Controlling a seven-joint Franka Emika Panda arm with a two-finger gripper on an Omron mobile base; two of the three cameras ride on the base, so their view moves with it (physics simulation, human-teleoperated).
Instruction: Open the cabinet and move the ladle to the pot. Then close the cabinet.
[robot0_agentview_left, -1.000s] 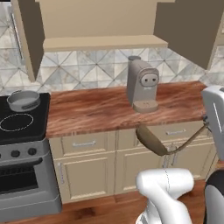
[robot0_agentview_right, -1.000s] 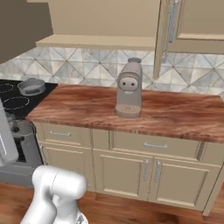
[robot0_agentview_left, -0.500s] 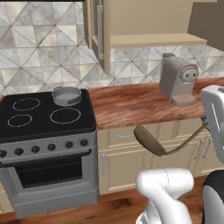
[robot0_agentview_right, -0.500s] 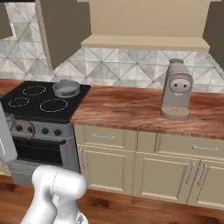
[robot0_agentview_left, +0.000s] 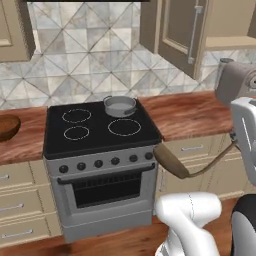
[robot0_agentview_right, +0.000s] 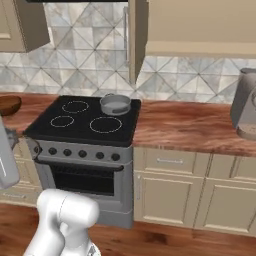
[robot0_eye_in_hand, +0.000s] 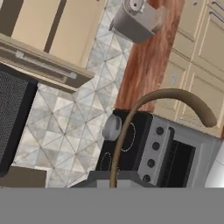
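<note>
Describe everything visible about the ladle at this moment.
The ladle is small and dark brown, with an oval bowl and a thin, curved handle. It hangs in the air in front of the stove, level with the knobs and touching no surface. In the left base view the bowl points left and the handle runs right toward the arm. In the hand view the handle arcs up from the bottom edge, where the shut fingers would hold it.

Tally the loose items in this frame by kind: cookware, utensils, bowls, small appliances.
Cookware: 1, the pot on the stove's back right burner
Utensils: 1, the ladle, held off the counter
Bowls: 1, the brown bowl
Small appliances: 1, the coffee machine
Total: 4
</note>
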